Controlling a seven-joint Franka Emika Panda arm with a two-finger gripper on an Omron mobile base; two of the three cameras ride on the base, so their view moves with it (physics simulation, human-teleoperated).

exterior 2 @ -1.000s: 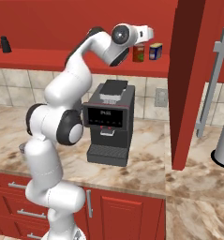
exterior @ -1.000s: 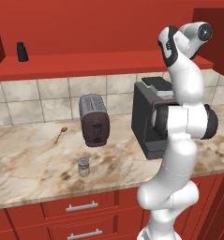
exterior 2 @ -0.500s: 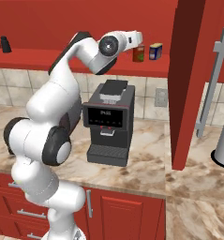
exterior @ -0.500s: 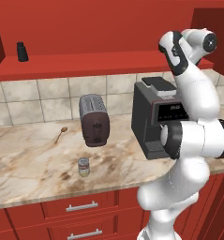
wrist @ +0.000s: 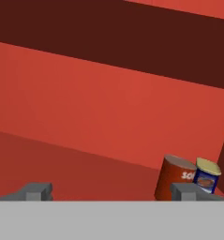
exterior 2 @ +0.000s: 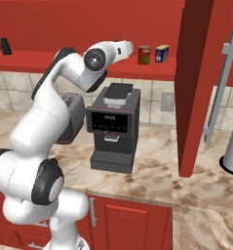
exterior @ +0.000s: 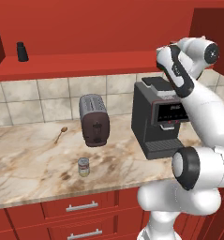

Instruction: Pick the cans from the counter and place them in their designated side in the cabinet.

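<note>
The gripper (wrist: 108, 191) has pulled back from the shelf, jaws wide and empty; red can (wrist: 175, 178) shelved right of them, silvery can (exterior: 84, 167) left on the counter (exterior: 33, 164).

I'm working in a home kitchen: below my hand a veined marble counter (exterior: 33, 164) carries a toaster (exterior: 94, 120) and a black coffee machine (exterior 2: 112, 128), with tiled backsplash (exterior: 48, 101) behind and red drawers (exterior: 80, 206) beneath.
</note>
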